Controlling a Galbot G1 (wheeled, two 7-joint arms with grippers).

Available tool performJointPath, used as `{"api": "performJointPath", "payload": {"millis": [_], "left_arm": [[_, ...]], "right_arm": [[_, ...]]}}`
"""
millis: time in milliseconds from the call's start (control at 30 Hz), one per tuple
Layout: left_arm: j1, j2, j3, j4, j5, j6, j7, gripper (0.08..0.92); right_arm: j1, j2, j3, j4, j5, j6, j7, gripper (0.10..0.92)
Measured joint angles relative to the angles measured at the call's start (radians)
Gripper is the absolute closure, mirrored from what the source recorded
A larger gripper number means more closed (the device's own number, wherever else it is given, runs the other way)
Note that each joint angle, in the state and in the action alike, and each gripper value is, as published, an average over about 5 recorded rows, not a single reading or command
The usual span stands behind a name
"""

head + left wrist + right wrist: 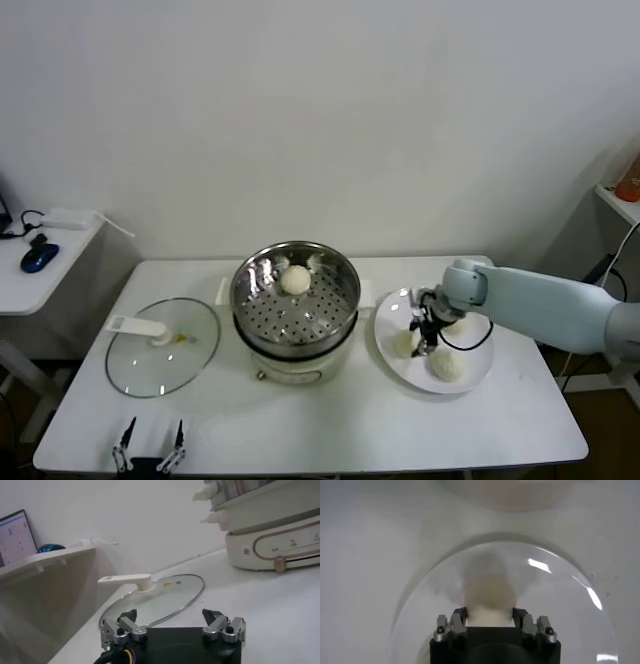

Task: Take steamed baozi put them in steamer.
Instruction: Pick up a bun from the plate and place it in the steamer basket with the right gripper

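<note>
From my seat the right gripper [428, 338] is down over the white plate [478, 375] on the right, fingers [460, 617] pinching one baozi [489, 600] from both sides. Two more buns [447, 366] sit on that plate. One bun [295, 280] is already at the far side of the steamer [296, 300], mid-table. The left gripper [149, 443] is parked at the near-left edge by the glass lid [163, 346], fingers spread.

Right pincer [428, 340] reached in from the bench's right edge, arm bent at the wrist, pointing down, fingers [459, 616] closed against both sides of a steamed baozi [490, 600]. Left pincer [149, 447] parked at the near-left edge, fingers spread.
</note>
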Motion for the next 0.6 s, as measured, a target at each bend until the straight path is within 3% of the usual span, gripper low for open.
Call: {"api": "performJointPath", "payload": {"millis": [233, 600], "left_arm": [[0.005, 0.001, -0.001, -0.005, 0.000, 0.000, 0.000, 0.177], [0.009, 0.004, 0.018, -0.005, 0.008, 0.001, 0.001, 0.177]], "right_arm": [[0.151, -0.008, -0.095, 0.075, 0.078, 0.010, -0.018, 0.423], [0.546, 0.047, -0.274, 0.190, 0.344, 0.011, -0.098, 0.407]]}}
